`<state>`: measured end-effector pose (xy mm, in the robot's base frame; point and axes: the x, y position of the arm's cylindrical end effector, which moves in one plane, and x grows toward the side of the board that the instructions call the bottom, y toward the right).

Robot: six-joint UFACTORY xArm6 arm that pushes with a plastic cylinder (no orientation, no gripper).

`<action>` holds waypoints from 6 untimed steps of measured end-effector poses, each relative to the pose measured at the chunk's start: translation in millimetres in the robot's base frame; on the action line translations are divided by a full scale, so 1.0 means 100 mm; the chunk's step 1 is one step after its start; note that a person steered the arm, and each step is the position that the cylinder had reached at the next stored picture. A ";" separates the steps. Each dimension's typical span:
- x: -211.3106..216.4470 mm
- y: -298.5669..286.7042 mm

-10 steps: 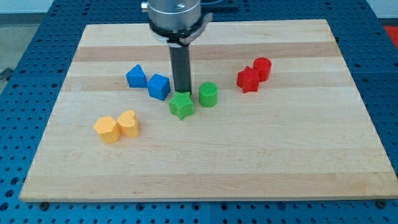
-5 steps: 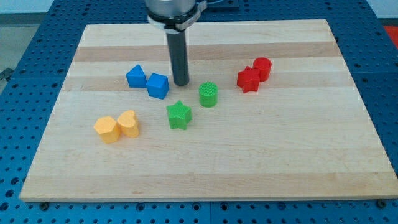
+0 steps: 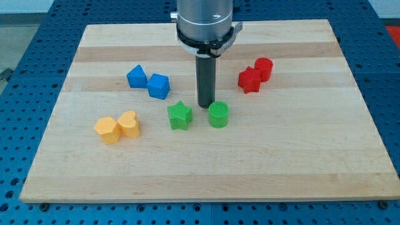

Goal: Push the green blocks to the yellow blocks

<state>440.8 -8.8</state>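
A: So, what changed in the last half second?

B: My tip point(image 3: 204, 106) swung from beside the blue blocks point(image 3: 148, 82) to the upper-left edge of the green cylinder point(image 3: 218, 115), touching or nearly so. The cylinder has slid toward the view's bottom and a bit right; it now sits level with the green star point(image 3: 179, 115), just to the star's right.

A: Star moved?

B: No, same spot since the earlier shove. It's near the two yellow blocks point(image 3: 117, 127) at the view's lower left, but still apart from them.

A: Fingers?

B: None on this rig, just a bare rod, so nothing to open or close.

A: Progress?

B: Partial, I'd say. The cylinder went down, not left. Both greens still need leftward pushes across the worktop point(image 3: 300, 162).
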 end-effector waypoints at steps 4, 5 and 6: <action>0.17 -0.65; -0.13 -0.49; -0.31 0.03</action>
